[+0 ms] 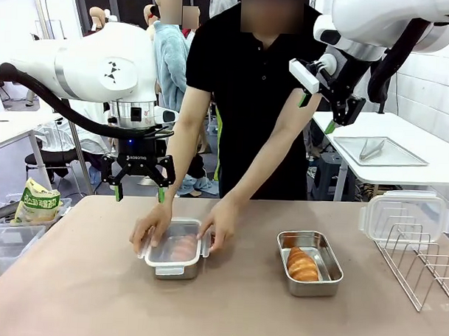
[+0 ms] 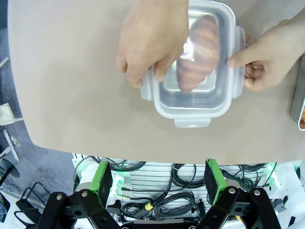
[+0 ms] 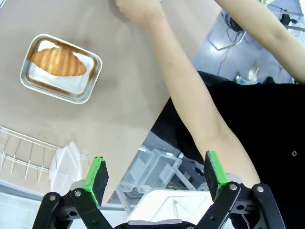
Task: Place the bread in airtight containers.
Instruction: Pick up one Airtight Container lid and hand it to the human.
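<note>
Front view: my left gripper hangs with its fingers spread wide, empty, over the table's far edge. Just in front of it, a person's hand and other hand press on the lidded container. My right gripper is raised high, also spread and empty. A croissant roll lies in the open steel container, near the wire rack.

Left wrist view: beyond my green pads, a second roll shows through the clear lid, with fingers on both of its long sides.

Right wrist view: beyond my right pad is the person's arm. The croissant roll lies well off in its open pan.
</note>
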Motion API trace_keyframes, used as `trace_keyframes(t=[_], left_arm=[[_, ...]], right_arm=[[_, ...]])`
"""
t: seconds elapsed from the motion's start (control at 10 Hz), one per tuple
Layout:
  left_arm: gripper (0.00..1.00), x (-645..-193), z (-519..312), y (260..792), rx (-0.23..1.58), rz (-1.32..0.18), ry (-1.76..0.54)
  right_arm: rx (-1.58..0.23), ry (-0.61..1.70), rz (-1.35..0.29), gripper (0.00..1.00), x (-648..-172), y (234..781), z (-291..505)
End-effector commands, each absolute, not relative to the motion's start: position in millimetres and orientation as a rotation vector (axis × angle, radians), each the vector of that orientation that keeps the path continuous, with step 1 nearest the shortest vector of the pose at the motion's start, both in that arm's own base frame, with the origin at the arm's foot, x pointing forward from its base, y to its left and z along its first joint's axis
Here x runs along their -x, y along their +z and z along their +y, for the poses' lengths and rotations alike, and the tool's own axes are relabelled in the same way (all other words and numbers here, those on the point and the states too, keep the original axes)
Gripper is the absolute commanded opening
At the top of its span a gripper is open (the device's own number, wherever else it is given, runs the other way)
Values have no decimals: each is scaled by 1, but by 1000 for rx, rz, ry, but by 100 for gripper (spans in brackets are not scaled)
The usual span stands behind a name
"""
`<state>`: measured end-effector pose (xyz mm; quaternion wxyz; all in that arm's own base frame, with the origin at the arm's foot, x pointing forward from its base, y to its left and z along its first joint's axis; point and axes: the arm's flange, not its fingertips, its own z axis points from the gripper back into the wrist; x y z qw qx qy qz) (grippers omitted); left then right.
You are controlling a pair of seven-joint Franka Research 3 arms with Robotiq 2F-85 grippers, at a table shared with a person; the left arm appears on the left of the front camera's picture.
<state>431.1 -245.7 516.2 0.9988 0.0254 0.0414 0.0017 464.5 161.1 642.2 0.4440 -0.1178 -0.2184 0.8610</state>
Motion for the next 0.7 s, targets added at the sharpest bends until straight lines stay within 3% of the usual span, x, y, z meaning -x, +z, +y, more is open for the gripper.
trace_keyframes(t=[0.0,0.6], left_arm=[[100,-430,-244,518,-52,87,6],[100,-430,-244,518,-52,87,6]], right_arm=[[290,2132,-544,100,-464,643,160],[290,2132,-544,100,-464,643,160]])
